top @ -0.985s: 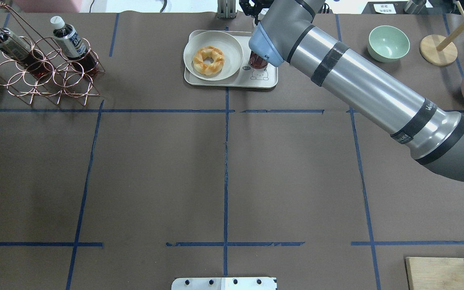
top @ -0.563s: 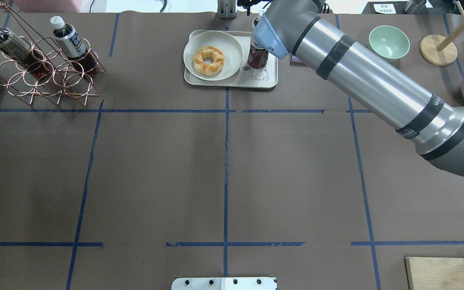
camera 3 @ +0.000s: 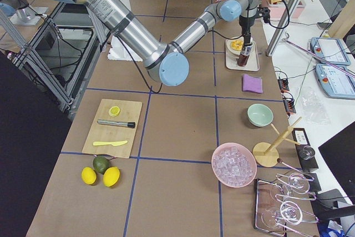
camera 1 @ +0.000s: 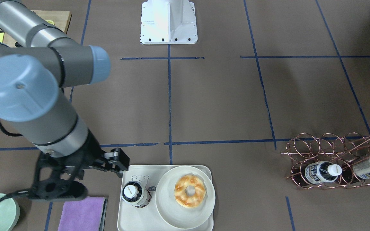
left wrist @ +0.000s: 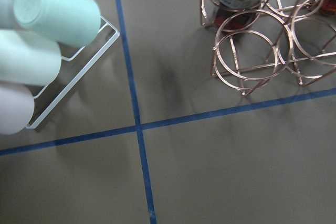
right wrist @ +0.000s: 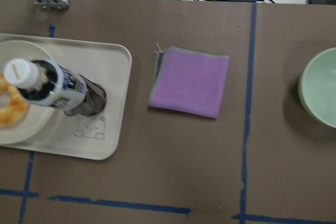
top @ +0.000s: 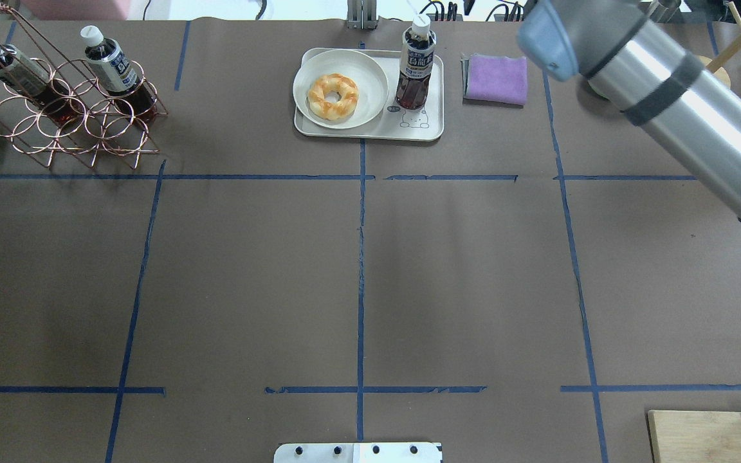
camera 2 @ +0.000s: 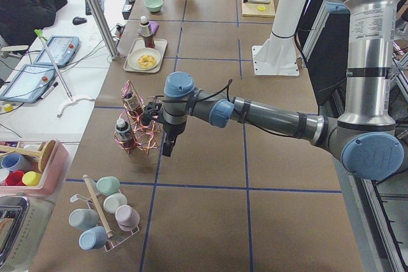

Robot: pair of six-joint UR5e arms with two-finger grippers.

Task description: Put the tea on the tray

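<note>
One tea bottle [top: 416, 64] with a white cap stands upright on the cream tray [top: 423, 128], beside the bear drawing. It also shows in the front view [camera 1: 133, 193] and the right wrist view [right wrist: 52, 90]. My right gripper [camera 1: 92, 176] is open and empty. It hangs above the table near a purple cloth [camera 1: 82, 213], apart from the bottle. Two more tea bottles [top: 112, 64] lie in a copper wire rack [top: 74, 128]. My left gripper [camera 2: 167, 148] hovers by that rack; I cannot tell whether it is open or shut.
A round plate [top: 370, 71] with a donut [top: 332, 96] fills the tray's left part. A green bowl [right wrist: 321, 87] sits right of the purple cloth [top: 496, 78]. A wooden board [top: 698, 437] lies at the near right. Mugs [left wrist: 52, 19] lie in a white rack.
My right arm has risen and swung right, away from the tea bottle. The bottle stays standing on the tray. The purple cloth is now uncovered.
</note>
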